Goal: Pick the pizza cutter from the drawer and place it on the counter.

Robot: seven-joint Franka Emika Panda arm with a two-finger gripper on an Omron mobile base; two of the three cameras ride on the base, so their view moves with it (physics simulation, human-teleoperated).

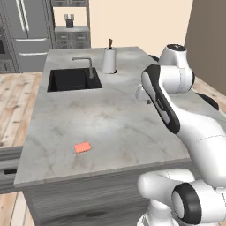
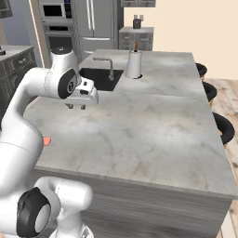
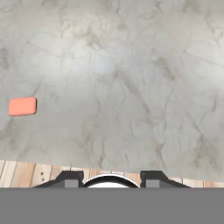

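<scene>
My gripper (image 2: 76,107) hangs open a little above the light-grey marbled counter (image 1: 110,119), over its middle, with nothing between the fingers. In the hand view the gripper (image 3: 111,179) looks straight down on the counter (image 3: 131,78) near its front edge, with a small orange-red block at the left. The grey wood-grain drawer (image 1: 6,155) sticks out of the island at the far left, well away from the hand. A small dark spot shows in it; I cannot tell whether that is the pizza cutter.
A small flat orange-red block (image 1: 82,147) lies on the counter near the front left. The black sink (image 1: 70,79), a silver faucet (image 1: 88,64) and a white paper-towel roll (image 1: 109,59) stand at the far end. Black stools (image 2: 223,125) line the right side.
</scene>
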